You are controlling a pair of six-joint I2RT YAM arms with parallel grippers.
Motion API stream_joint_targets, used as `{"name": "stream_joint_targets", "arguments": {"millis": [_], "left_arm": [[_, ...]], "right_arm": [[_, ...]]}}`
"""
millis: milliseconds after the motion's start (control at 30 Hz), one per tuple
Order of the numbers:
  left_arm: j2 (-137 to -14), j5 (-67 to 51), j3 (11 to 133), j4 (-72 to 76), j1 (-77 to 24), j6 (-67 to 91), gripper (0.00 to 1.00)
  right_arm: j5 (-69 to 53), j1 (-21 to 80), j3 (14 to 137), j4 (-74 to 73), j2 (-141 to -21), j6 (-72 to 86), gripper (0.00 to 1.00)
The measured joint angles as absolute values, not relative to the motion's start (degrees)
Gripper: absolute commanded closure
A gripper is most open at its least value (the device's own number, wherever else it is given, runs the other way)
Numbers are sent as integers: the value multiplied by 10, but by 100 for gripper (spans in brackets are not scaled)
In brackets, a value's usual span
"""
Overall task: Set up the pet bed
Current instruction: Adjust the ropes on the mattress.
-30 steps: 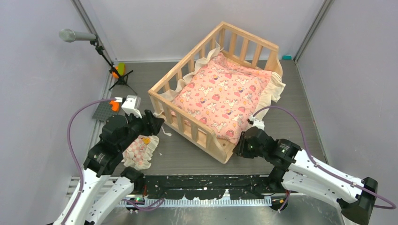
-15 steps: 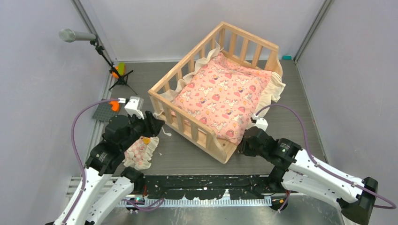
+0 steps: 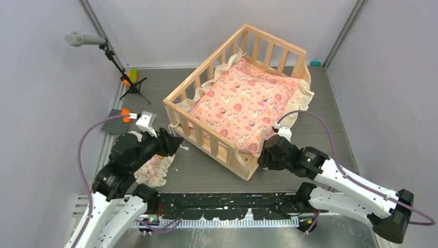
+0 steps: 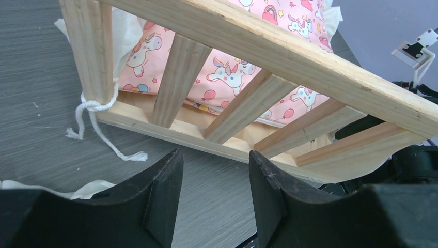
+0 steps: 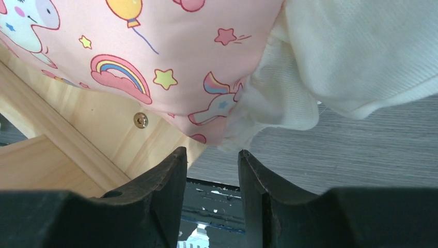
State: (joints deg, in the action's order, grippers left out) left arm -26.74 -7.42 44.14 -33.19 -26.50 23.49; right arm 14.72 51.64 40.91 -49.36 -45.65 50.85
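Left claw point(image 4: 214, 155) half parted with nothing between the black fingers, poised high before the near slatted rail; right claw point(image 5: 212, 152) likewise parted and empty, nosed up under overhanging bedding at the opposite corner. Between them, standing skewed on the grey wood-grain table point(image 3: 206, 173): large crib-like pet bed of pale natural wood point(image 3: 274, 39), slatted railing around a plank base, already filled with the pink unicorn-printed cushion with cream frill point(image 3: 243, 103). Lying outside, partly under the left arm near the table's front edge: small frilled pink pillow point(image 3: 155, 173), probably the piece yet to be placed. Hazards, offered as judgement only. On the left, easy to close on a slat or the bottom rail instead of cloth and drag the whole frame sideways. Easy also to hook the loose white cord point(image 4: 93, 111) tied round the corner post and tug it undone. On the right, likely to pinch frill together with the cushion corner, then haul the cushion farther off the wood, already hanging past the edge there with nothing visible to hold it in. Risk too of pushing from both ends at once and twisting the frame, or of trapping the small pillow beneath the left arm and scuffing it off the front edge. Safer to lift clear before any sideways travel.
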Motion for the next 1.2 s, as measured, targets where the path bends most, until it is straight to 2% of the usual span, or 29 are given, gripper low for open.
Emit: {"name": "stream_joint_targets", "arguments": {"millis": [133, 367, 500, 700, 1000, 1133, 1200], "left_arm": [[-263, -80, 446, -333, -265, 234, 48], [-265, -91, 475, -328, -265, 231, 47], [-277, -97, 500, -318, -265, 218, 46], [-319, -121, 547, -293, -265, 193, 45], [-467, -177, 674, -224, -273, 161, 45], [-522, -165, 696, -199, -329, 143, 45], [-552, -139, 707, -196, -382, 127, 51]], "right_arm": [[153, 516, 409, -478, -479, 501, 59], [175, 516, 409, -463, -507, 484, 90], [184, 516, 419, -463, -508, 471, 100], [180, 515, 475, -462, -516, 452, 100], [122, 464, 579, -441, -595, 422, 100], [74, 423, 610, -427, -627, 419, 100], [50, 402, 623, -418, -635, 419, 100]]}}
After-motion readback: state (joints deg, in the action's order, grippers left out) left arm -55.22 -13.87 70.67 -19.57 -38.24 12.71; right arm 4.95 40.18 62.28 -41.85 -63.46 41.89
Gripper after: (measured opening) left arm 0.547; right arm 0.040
